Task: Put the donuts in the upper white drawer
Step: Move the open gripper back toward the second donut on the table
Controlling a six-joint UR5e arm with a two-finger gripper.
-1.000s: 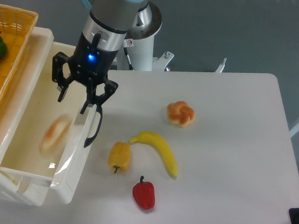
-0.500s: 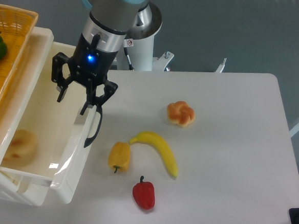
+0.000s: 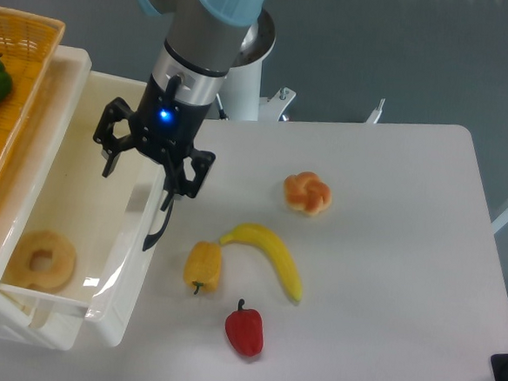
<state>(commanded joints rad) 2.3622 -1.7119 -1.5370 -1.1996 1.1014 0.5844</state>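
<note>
Jaws spread wide and holding nothing, the gripper (image 3: pixel 149 161) hangs over the near rim of the white drawer (image 3: pixel 125 308). One ring donut (image 3: pixel 43 261) lies inside it. A knotted donut (image 3: pixel 307 193) sits on the table (image 3: pixel 389 252) near the banana (image 3: pixel 269 258), not yet collected.

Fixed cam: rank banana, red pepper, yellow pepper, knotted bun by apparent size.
1. Long yellow banana, clearly the largest.
2. Glossy red pepper and stubby yellow pepper, too alike to rank.
3. Golden-orange knotted bun, slightly smaller, though farther from the camera.
</note>
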